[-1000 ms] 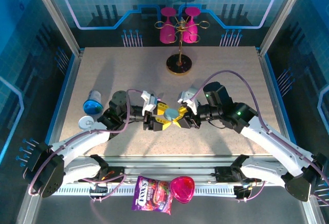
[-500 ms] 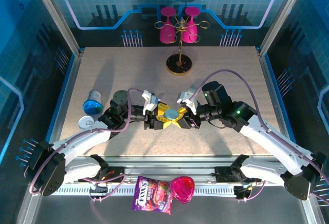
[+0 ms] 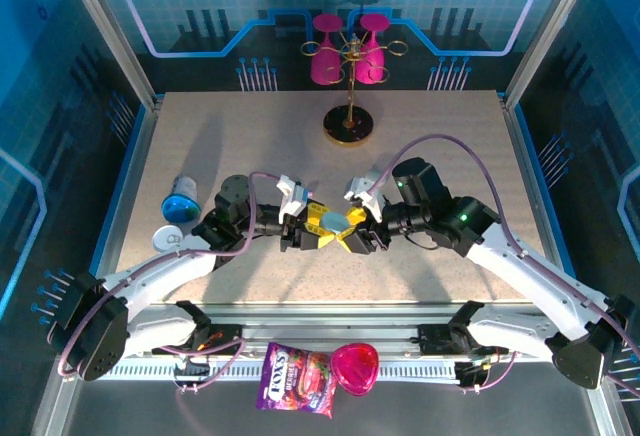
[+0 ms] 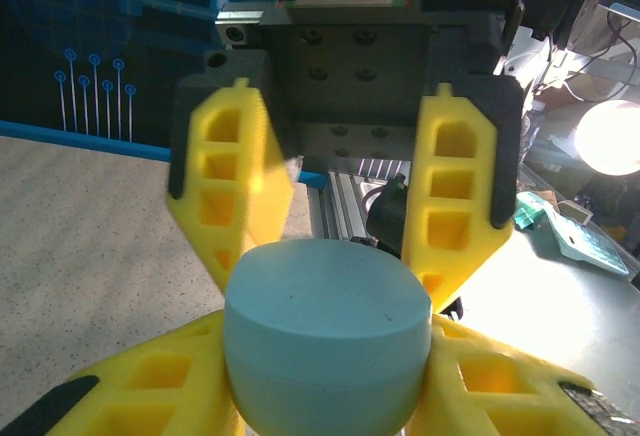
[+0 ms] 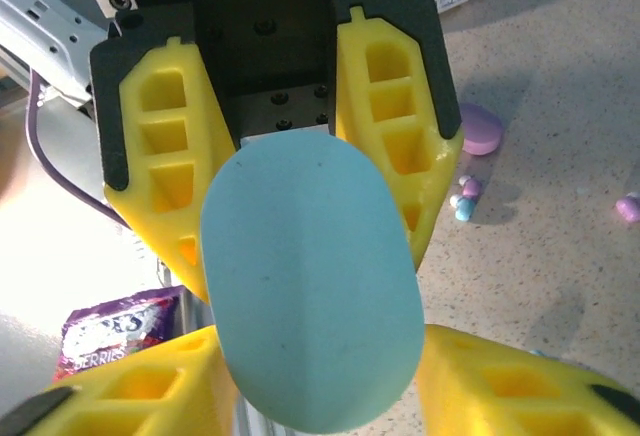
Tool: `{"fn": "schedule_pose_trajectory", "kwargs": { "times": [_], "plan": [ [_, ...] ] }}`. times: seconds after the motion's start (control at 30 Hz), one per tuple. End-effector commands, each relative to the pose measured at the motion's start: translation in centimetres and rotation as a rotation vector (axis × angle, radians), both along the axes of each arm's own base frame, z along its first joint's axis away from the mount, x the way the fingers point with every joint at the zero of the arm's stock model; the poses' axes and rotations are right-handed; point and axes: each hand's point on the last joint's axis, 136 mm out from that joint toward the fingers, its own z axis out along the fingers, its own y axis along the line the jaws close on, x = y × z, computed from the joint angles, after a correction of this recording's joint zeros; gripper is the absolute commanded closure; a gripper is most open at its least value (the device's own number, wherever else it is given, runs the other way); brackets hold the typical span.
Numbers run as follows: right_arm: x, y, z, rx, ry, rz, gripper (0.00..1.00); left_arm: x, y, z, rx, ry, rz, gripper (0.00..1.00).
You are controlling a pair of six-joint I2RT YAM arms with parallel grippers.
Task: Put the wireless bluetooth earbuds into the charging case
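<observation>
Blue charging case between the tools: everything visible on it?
The charging case is a pale blue, matte, plastic-looking pebble, oval on its broad face, closed, with a faint line down its middle. It sits between both tools: the left tool is clamped on it; the right tool flanks it, contact unclear.

Bright, even overhead light fills the top view, the arms (image 3: 500,256) throwing soft shadows on the table (image 3: 450,136). In the left wrist view a round lamp (image 4: 612,136) at the right flares white; in the right wrist view the near left burns out, and the earbuds (image 5: 465,199) beyond the charging case (image 5: 310,286) lie slightly out of focus.
</observation>
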Motion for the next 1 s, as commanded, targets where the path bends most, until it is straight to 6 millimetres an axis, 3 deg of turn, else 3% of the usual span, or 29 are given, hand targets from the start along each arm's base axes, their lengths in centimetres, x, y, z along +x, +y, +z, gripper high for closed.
{"fn": "schedule_pose_trajectory", "kwargs": {
  "times": [0.0, 0.13, 0.63, 0.97],
  "plan": [
    [-0.2, -0.1, 1.7, 0.033, -0.058, -0.005, 0.41, -0.3, -0.3, 0.8, -0.022, -0.034, -0.023, 0.76],
    [0.0, -0.4, 2.3, 0.053, -0.078, -0.026, 0.29, -0.3, -0.3, 0.7, -0.020, -0.033, -0.024, 0.76],
    [2.0, -0.8, 1.9, 0.020, -0.106, -0.119, 0.29, -0.6, -0.3, 1.6, -0.034, -0.011, -0.039, 0.77],
    [4.9, -2.8, 3.3, 0.051, -0.157, -0.307, 0.30, -0.8, -0.3, 1.8, -0.053, -0.001, -0.053, 0.77]
  ]
}}
